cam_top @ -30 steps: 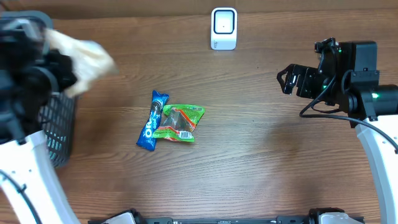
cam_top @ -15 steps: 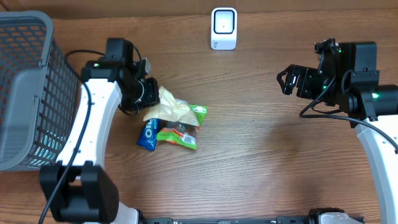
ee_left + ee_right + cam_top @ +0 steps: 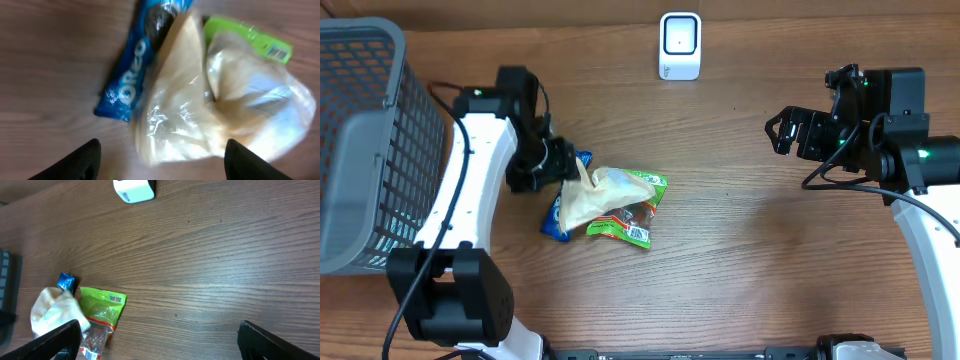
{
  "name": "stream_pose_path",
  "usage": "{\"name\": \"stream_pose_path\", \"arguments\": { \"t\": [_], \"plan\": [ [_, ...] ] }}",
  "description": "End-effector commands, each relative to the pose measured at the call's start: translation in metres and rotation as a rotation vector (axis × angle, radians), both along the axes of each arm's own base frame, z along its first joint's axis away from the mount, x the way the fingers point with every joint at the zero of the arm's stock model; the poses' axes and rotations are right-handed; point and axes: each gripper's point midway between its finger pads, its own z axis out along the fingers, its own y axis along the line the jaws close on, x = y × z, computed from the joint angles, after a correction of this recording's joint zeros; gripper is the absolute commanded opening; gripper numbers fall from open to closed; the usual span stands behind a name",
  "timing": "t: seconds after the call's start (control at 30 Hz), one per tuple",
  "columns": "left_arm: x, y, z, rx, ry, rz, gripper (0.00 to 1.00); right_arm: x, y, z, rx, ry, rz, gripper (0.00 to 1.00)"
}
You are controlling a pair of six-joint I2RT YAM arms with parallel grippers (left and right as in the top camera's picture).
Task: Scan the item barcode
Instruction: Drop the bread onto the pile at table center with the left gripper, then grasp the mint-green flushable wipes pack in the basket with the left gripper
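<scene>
Left fingers stand wide apart at the pale bag, which lies over the Oreo pack and green pouch on the worktop. Right fingers gape wide, empty, well apart from it. The scanner stands at the far edge.

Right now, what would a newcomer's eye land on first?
Left of centre, a pale bag lies heaped over a blue Oreo pack and a green packet, with the left gripper open above it. Next, the white scanner at the far edge.
</scene>
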Motion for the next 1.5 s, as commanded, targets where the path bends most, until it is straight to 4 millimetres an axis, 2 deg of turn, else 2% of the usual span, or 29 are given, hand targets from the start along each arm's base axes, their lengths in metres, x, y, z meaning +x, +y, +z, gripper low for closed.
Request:
{"name": "stream_pose_path", "arguments": {
  "t": [0.0, 0.03, 0.07, 0.1, 0.17, 0.23, 0.27, 0.3, 0.33, 0.37, 0.4, 0.5, 0.53, 0.73, 0.8, 0.87, 0.93, 0.97, 1.03, 1.07, 1.2, 1.23, 1.27, 1.47],
  "plan": [
    [0.035, 0.007, 0.068, 0.045, -0.204, -0.031, 0.74, 0.002, -0.002, 0.004, 0.001, -0.012, -0.009, 1.0],
    [0.045, 0.007, 0.104, 0.046, -0.298, -0.04, 0.79, 0.002, -0.002, 0.004, 0.001, -0.012, -0.009, 1.0],
    [0.049, 0.009, 0.124, 0.056, -0.352, -0.047, 0.82, 0.002, -0.002, 0.004, 0.001, -0.012, -0.009, 1.0],
    [0.053, 0.02, 0.151, 0.097, -0.422, -0.025, 0.9, 0.002, -0.002, 0.004, 0.001, -0.009, -0.009, 1.0],
    [0.054, 0.04, 0.181, 0.16, -0.497, 0.033, 0.99, 0.0, -0.002, 0.003, 0.0, -0.002, -0.009, 1.0],
    [0.047, 0.079, 0.218, 0.24, -0.58, 0.141, 1.0, -0.001, -0.002, 0.002, 0.0, 0.003, -0.009, 1.0],
    [0.043, 0.091, 0.225, 0.253, -0.595, 0.173, 1.0, -0.001, -0.002, 0.002, 0.0, 0.003, -0.009, 1.0],
    [0.034, 0.116, 0.238, 0.277, -0.616, 0.245, 1.0, -0.001, -0.002, 0.002, 0.0, 0.002, -0.009, 1.0],
    [0.026, 0.134, 0.243, 0.294, -0.618, 0.297, 1.0, 0.0, -0.002, 0.002, 0.0, 0.001, -0.009, 1.0],
    [0.01, 0.165, 0.246, 0.32, -0.604, 0.394, 1.0, 0.0, -0.002, 0.003, 0.0, -0.002, -0.009, 1.0],
    [-0.001, 0.184, 0.244, 0.334, -0.584, 0.461, 1.0, 0.001, -0.002, 0.003, 0.0, -0.004, -0.009, 1.0],
    [-0.038, 0.243, 0.23, 0.354, -0.506, 0.649, 1.0, 0.002, -0.002, 0.004, 0.001, -0.013, -0.009, 1.0],
    [-0.046, 0.254, 0.227, 0.349, -0.491, 0.688, 1.0, 0.003, -0.002, 0.004, 0.001, -0.014, -0.009, 1.0],
    [-0.09, 0.302, 0.192, 0.314, -0.375, 0.874, 1.0, 0.001, -0.002, 0.003, 0.0, -0.005, -0.009, 1.0],
    [-0.094, 0.32, 0.174, 0.306, -0.359, 0.918, 1.0, 0.001, -0.002, 0.003, 0.0, -0.005, -0.009, 1.0],
    [-0.093, 0.33, 0.16, 0.309, -0.347, 0.912, 1.0, 0.001, -0.002, 0.003, 0.0, -0.007, -0.008, 1.0],
    [-0.088, 0.334, 0.148, 0.306, -0.341, 0.872, 1.0, 0.002, -0.002, 0.004, 0.0, -0.011, -0.008, 1.0],
    [-0.08, 0.334, 0.136, 0.292, -0.342, 0.815, 1.0, 0.002, -0.002, 0.004, 0.0, -0.013, -0.009, 1.0],
    [-0.073, 0.332, 0.124, 0.277, -0.339, 0.765, 1.0, 0.003, -0.002, 0.005, 0.001, -0.016, -0.009, 1.0],
    [-0.069, 0.33, 0.112, 0.258, -0.323, 0.753, 1.0, 0.003, -0.002, 0.005, 0.001, -0.017, -0.009, 1.0],
    [-0.082, 0.313, 0.055, 0.181, -0.175, 0.783, 0.96, 0.004, -0.002, 0.006, 0.001, -0.024, -0.009, 1.0],
    [-0.083, 0.311, 0.046, 0.174, -0.161, 0.783, 0.96, 0.005, -0.002, 0.006, 0.001, -0.025, -0.009, 1.0],
    [-0.085, 0.31, 0.027, 0.162, -0.139, 0.786, 0.97, 0.005, -0.002, 0.006, 0.001, -0.025, -0.009, 1.0],
    [-0.087, 0.308, -0.031, 0.148, -0.121, 0.804, 0.97, 0.0, -0.002, 0.003, 0.0, -0.003, -0.009, 1.0]
  ]
}}
